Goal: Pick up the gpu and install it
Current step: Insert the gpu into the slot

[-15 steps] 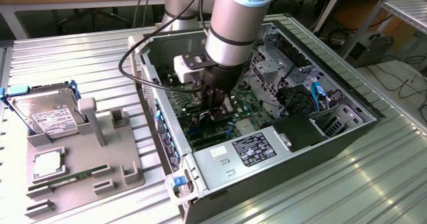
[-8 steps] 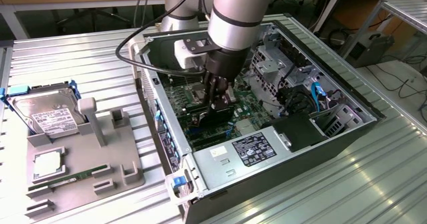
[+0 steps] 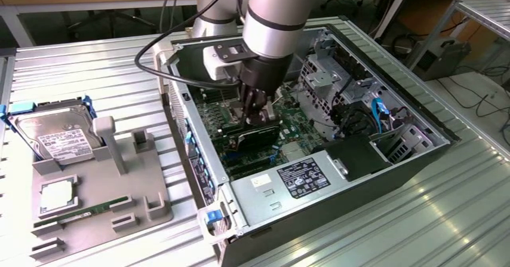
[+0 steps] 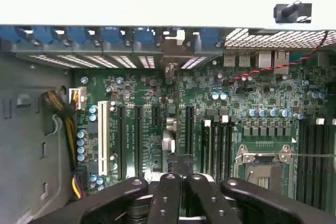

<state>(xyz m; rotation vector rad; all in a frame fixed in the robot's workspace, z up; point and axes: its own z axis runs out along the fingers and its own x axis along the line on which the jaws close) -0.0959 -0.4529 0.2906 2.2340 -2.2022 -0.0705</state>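
1. I see a ribbed metal tabletop (image 3: 446,219), with wooden benches and trailing cables in the room behind.
2. One open computer case (image 3: 414,159) lies on its side, its green motherboard (image 4: 157,98) exposed, with an empty processor socket (image 4: 262,169).
3. At the exterior view's left, one grey fixture tray (image 3: 104,210) carries one silver hard drive (image 3: 56,135) and one green memory stick (image 3: 88,210).
4. My tool (image 3: 259,114) is down inside the case, fingers (image 4: 170,192) pinched shut on the gpu (image 3: 253,137), which stands on edge over the motherboard's slots.
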